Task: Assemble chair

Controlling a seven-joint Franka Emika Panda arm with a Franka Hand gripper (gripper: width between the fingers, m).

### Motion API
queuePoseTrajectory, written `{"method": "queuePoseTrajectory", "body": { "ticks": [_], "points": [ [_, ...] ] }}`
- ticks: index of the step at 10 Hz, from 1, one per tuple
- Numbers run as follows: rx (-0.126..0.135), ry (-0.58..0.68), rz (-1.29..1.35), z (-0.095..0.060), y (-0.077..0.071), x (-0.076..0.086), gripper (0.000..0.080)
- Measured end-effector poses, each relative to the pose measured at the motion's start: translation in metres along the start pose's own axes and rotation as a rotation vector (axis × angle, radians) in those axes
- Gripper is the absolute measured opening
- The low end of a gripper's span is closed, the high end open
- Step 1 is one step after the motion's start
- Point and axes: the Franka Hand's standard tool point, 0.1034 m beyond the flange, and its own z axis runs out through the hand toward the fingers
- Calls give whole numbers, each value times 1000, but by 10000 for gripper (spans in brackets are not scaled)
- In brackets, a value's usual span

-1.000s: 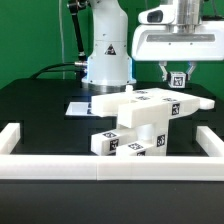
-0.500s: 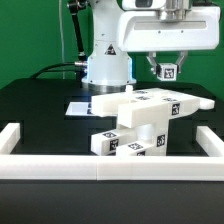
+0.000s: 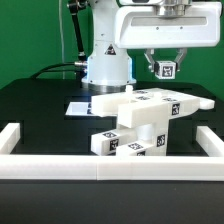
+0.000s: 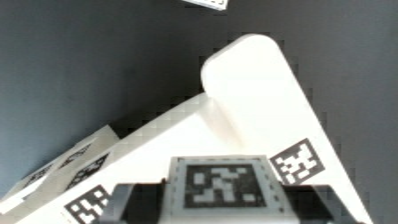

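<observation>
Pincer (image 3: 164,71) closed on a small tagged cube (image 3: 166,69), held in the air w/ tag facing the ext. cam. Cube sits between the two fingers, gripped from both sides. It hangs above the chair (image 3: 138,122), over the top slab (image 3: 150,100) toward the ext. view's right end, clearly apart from it, no contact.

Chair = partly built white block stack, standing on the black bench (image 3: 40,110) approx. mid-scene, inside the white rail (image 3: 110,166) that runs along the front and up both sides. Top slab lies flat, several b/w tags on its upper face, and overhangs toward the ext. view's right. Under it is a blocky column, and low at the front are tagged bars (image 3: 118,145) pointing toward the ext. view's left.

Marker board (image 3: 79,107) lies flat on the bench behind the chair, on the ext. view's left side, near the arm base (image 3: 106,62). Can't tell if board and chair touch.

Wrist view: cube (image 4: 222,184) w/ its tag up close, dark fingers (image 4: 139,203) on either side of it, pincer (image 4: 222,197) clamped on it. Below is the slab (image 4: 263,95), rounded end, w/ tags on it beside the cube. Dark bench (image 4: 89,70) around the slab, and a corner of the marker board (image 4: 210,4) at the frame edge.
</observation>
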Motion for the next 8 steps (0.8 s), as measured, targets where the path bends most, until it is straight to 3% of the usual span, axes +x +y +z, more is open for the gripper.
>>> {"method": "queuePoseTrajectory", "body": {
  "ticks": [3,5,8],
  "points": [
    [-22,14,-89,-9,35,49,287],
    [-32,14,-100,-18,44,70,287],
    [-33,13,-99,-16,44,69,287]
  ]
}}
